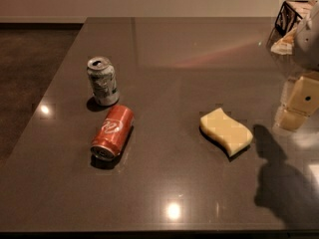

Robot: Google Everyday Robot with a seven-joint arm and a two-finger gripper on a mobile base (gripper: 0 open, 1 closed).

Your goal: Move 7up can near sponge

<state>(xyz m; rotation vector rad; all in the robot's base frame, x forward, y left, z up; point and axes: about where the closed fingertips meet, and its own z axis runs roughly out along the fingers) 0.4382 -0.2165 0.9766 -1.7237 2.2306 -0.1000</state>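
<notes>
The 7up can point(103, 81) stands upright on the dark table point(189, 54), at the left, with its silver top opened. The pale yellow wavy-edged sponge point(227, 131) lies flat right of the middle. My gripper point(297, 105) hangs above the table at the right edge of the view, to the right of the sponge and a little behind it. It is far from the 7up can and holds nothing that I can see. Its shadow falls on the table in front of it.
A red can with a white logo point(112, 132) lies on its side just in front of the 7up can. A dark wire basket with packets point(289, 19) sits at the far right corner. The table's left edge borders dark floor.
</notes>
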